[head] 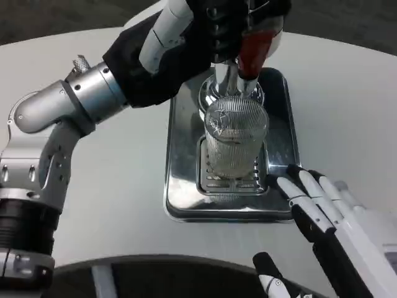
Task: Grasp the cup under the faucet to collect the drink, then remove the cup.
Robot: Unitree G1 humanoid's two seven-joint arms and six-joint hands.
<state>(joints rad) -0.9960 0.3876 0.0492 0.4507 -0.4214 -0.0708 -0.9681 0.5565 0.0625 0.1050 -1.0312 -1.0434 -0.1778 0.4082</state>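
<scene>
1. Nearest the camera, low on the right, is the right hand [335,217]. Its fingers [298,189] are spread apart and holding nothing, tips hovering over the near right corner of the metal drip tray [180,155]. It's close to the cup but not touching it.
2. Next out is the ribbed clear cup [234,143], standing upright on the slotted grate [214,180] in the middle of the tray, right under the faucet [231,77]. Can't really tell how much drink is in it; the ribbing makes the level hard to read.
3. The tray sits on the white desk [111,186], roughly in the centre.
4. Farthest out, the left arm reaches across from the left side up to the dispenser. The left hand [232,28] is at the red tap handle [254,49], dark fingers spread open, though the top edge of the view cuts part of it off.
5. My read: this is the filling step, the left hand working the tap while the cup collects. Next move calls for the right hand to slide in left, close around the cup's side without tipping it, then pull it out from under the spout, ideally after the tap is released.
</scene>
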